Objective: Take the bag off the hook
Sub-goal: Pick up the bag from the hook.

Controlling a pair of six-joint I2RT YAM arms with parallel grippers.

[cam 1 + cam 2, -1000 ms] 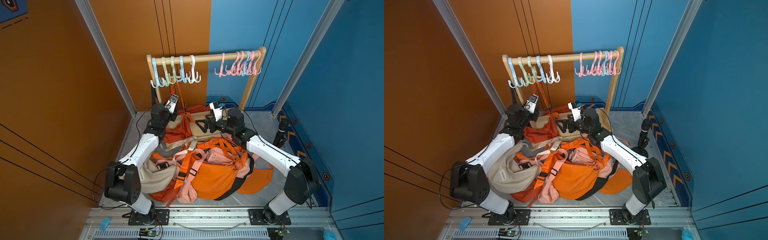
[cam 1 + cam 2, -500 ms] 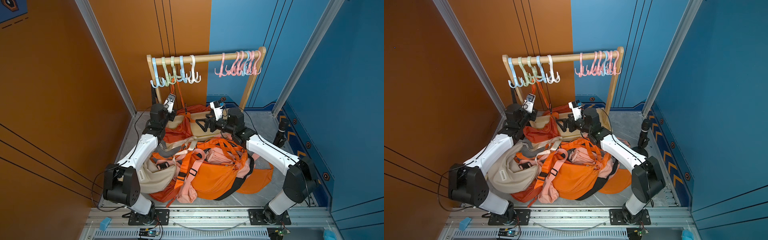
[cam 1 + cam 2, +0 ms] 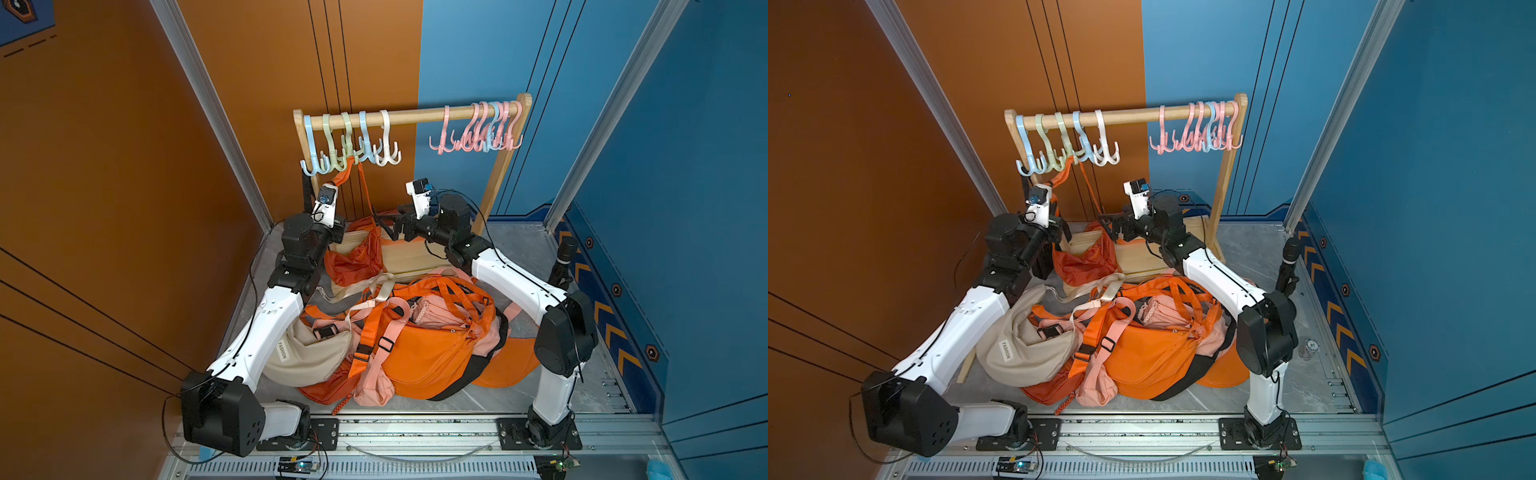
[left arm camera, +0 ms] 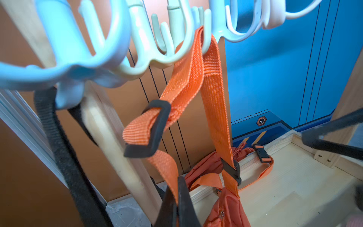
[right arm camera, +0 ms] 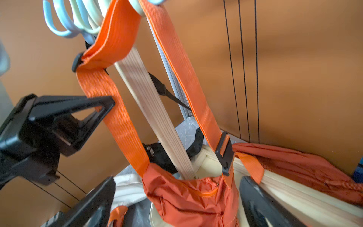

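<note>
A rust-orange bag (image 3: 356,255) (image 3: 1084,262) hangs by its orange strap (image 4: 213,92) (image 5: 117,110) from a pale green hook (image 4: 176,57) (image 3: 347,151) on the wooden rack. Its body rests low against the rack's wooden base. My left gripper (image 4: 177,194) is shut on the strap's left run, just below the black buckle (image 4: 149,131). One of its black fingers (image 5: 82,110) shows in the right wrist view, touching the strap. My right gripper (image 5: 176,204) (image 3: 388,226) is open, with its fingers on either side of the bag's body (image 5: 188,196).
The rack's bar (image 3: 415,116) carries blue, green and white hooks on the left and pink hooks (image 3: 478,137) on the right. A black strap (image 4: 59,137) hangs by the left post. A pile of orange, pink and beige bags (image 3: 415,345) lies between the arms.
The left gripper has closed on the orange strap and shifted slightly up and left toward the hooks. The right arm has moved forward toward the rack and stays open.
</note>
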